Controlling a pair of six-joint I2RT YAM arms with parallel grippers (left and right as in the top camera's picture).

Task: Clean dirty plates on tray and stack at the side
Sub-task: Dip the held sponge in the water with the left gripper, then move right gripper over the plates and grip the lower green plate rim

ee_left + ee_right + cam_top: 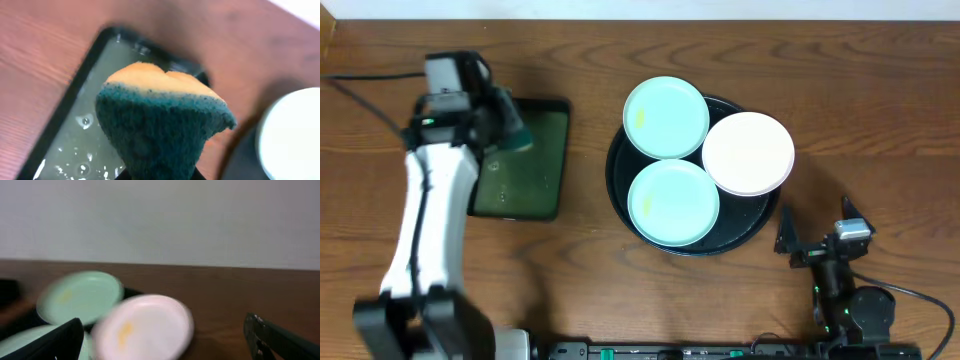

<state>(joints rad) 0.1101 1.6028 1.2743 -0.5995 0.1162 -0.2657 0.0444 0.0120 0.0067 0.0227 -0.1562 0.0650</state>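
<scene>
Three plates lie on the round black tray [620, 190]: a mint plate [665, 117] at the back, a mint plate [673, 201] at the front, and a white plate [748, 153] at the right, overhanging the rim. The back mint plate [80, 296] and the white plate [145, 327] each carry a yellow smear. My left gripper [512, 125] is shut on a green-and-yellow sponge [160, 120] above the rectangular tray. My right gripper [817, 238] is open and empty, high over the table to the right of the round tray.
A rectangular black tray [525, 160] with a wet dark green inside [75, 140] lies left of the round tray. Bare wood tabletop [880, 120] spreads to the right and behind. The left arm [425, 210] stretches along the left side.
</scene>
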